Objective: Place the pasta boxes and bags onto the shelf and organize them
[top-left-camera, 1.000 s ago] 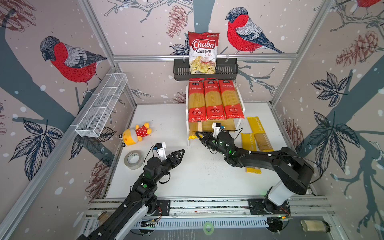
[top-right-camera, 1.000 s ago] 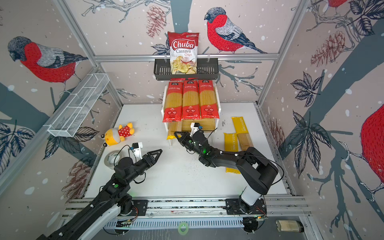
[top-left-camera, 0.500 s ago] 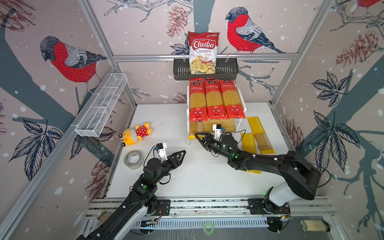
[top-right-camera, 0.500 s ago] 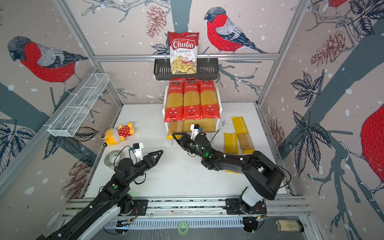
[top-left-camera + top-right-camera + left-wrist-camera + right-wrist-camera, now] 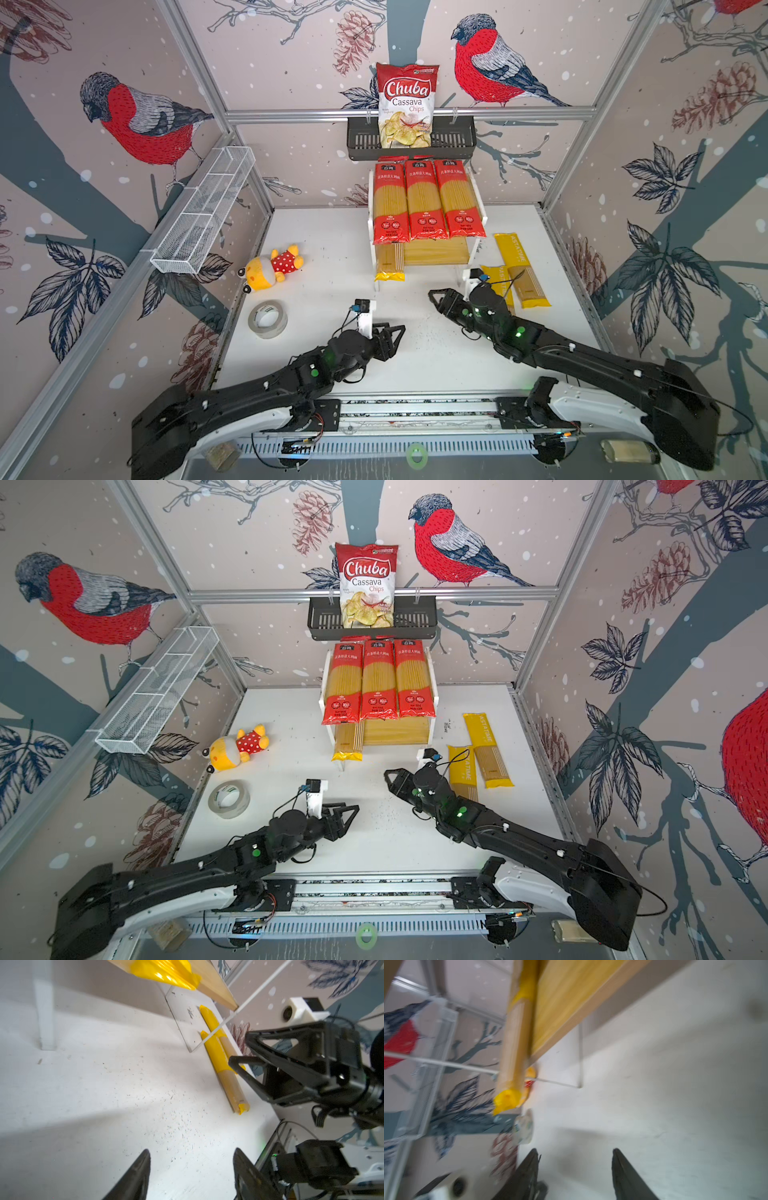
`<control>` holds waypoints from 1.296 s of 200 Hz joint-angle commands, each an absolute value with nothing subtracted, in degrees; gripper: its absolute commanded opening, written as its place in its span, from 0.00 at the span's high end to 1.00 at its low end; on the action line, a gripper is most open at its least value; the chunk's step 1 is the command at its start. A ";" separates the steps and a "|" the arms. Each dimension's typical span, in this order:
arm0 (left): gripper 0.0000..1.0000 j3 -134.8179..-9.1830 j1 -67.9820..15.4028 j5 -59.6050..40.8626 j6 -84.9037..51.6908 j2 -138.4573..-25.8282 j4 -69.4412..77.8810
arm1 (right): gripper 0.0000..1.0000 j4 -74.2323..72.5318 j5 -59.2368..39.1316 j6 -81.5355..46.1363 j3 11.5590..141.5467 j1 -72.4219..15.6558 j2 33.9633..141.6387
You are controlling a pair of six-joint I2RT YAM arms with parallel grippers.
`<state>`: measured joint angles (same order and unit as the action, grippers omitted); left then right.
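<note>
**A:** What has changed over the last second?

**B:** Mostly the right gripper. It was closed at the near end of the yellow pack on the shelf. Now it has let go. Its jaws stand apart with nothing between them, and it has drawn back toward the near side, over the bare table.

**A:** And where is that pack?

**B:** It lies lengthwise along the left side of the lower board. Its yellow near end sticks out past the board's near edge, and its far end runs under the red packs.

**A:** What about the left gripper?

**B:** It is also released and empty, with its jaws a touch wider than before. It sits low over the table, near and left of the shelf, and has drifted slightly to the right.

**A:** And the rest of the pasta?

**B:** That hasn't moved. The three red packs lie side by side on the upper board, with their near ends overhanging the lower one. The loose yellow packs lie side by side on the table, just right of the shelf. The right arm partly hides the nearer one.
</note>
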<state>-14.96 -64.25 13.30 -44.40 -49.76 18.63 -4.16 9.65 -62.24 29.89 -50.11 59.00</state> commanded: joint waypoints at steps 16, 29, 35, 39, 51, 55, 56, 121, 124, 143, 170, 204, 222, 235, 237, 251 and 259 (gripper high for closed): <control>0.38 -21.17 -69.82 19.76 -40.45 -62.13 24.66 | 0.39 20.51 29.68 -58.00 28.68 -42.92 53.70; 0.38 -22.36 -70.13 18.52 -41.06 -65.41 25.28 | 0.38 21.37 29.43 -55.89 28.16 -37.85 52.79; 0.37 -22.67 -70.14 18.26 -41.36 -66.46 25.30 | 0.38 21.14 29.02 -54.70 27.85 -35.75 52.87; 0.38 -22.82 -70.14 18.15 -41.46 -67.00 25.32 | 0.38 21.05 28.93 -54.20 27.73 -34.51 53.03; 0.37 -23.02 -70.14 18.32 -41.74 -67.66 25.09 | 0.38 19.83 27.36 -52.46 27.05 -31.12 53.90; 0.38 -23.03 -70.14 18.44 -41.81 -67.59 24.99 | 0.38 19.13 26.72 -51.89 26.65 -30.19 54.27; 0.38 -23.03 -70.14 18.45 -41.82 -67.55 24.89 | 0.38 18.97 26.50 -51.79 26.55 -29.99 54.38; 0.37 -20.57 -69.87 21.97 -43.08 -62.47 22.44 | 0.40 10.27 12.69 -56.21 19.78 -27.14 61.64; 0.37 -20.50 -69.70 22.05 -43.21 -62.42 22.57 | 0.40 10.01 12.13 -56.73 19.26 -27.56 61.71; 0.37 -20.54 -68.93 21.13 -44.16 -62.65 23.60 | 0.41 9.17 10.85 -60.90 17.39 -32.26 62.01; 0.37 -21.34 -68.43 20.43 -44.12 -63.77 25.11 | 0.41 10.13 12.05 -69.87 16.55 -41.93 61.39; 0.37 -20.72 -67.51 18.56 -45.16 -64.92 27.33 | 0.42 8.91 12.06 -78.62 16.50 -53.19 62.61; 0.37 -21.00 -67.49 18.20 -45.26 -65.60 27.56 | 0.42 8.72 11.05 -79.75 18.25 -58.48 66.92; 0.37 -21.21 -67.25 17.97 -45.18 -66.20 27.76 | 0.42 9.17 9.87 -79.86 20.48 -61.89 70.50; 0.37 -21.19 -67.24 17.94 -45.13 -66.30 27.81 | 0.42 9.21 9.67 -79.84 20.81 -62.36 70.86; 0.37 -21.34 -66.98 17.53 -44.87 -66.89 28.16 | 0.41 10.01 9.29 -79.23 22.74 -64.82 71.54; 0.37 -21.27 -66.81 17.25 -44.82 -67.18 28.40 | 0.41 9.80 9.34 -78.65 23.13 -65.67 70.71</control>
<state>-20.80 -67.22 18.22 -45.12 -66.50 25.34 -1.32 19.03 -76.01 22.46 -63.00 70.19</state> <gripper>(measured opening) 0.628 0.588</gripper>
